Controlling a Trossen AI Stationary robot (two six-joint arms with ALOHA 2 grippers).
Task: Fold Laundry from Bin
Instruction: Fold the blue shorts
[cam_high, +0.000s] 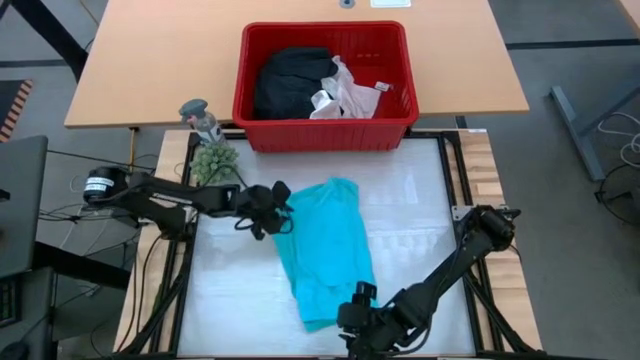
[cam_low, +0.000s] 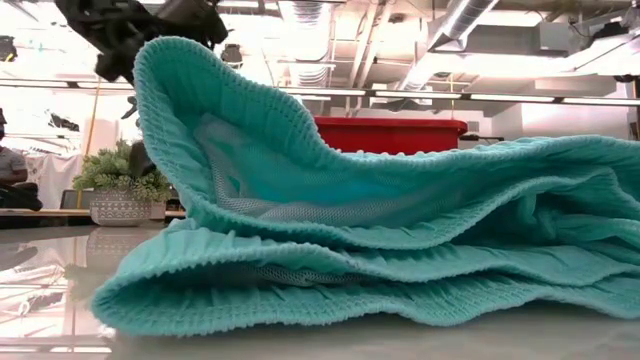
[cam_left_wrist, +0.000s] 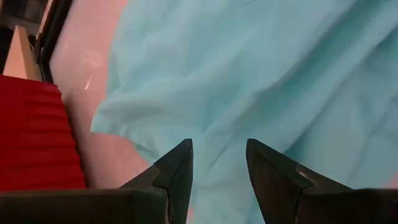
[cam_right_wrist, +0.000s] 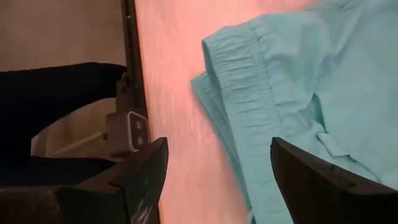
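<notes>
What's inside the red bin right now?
The red bin holds a black garment and white cloth beside it. Anything beneath them is covered. The teal garment lies outside, on the table.

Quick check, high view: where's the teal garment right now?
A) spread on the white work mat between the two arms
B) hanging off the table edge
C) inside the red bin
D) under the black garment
A: the teal garment lies on the white work mat in front of the red bin, with the left gripper at its upper left edge and the right gripper near its lower end.
</notes>
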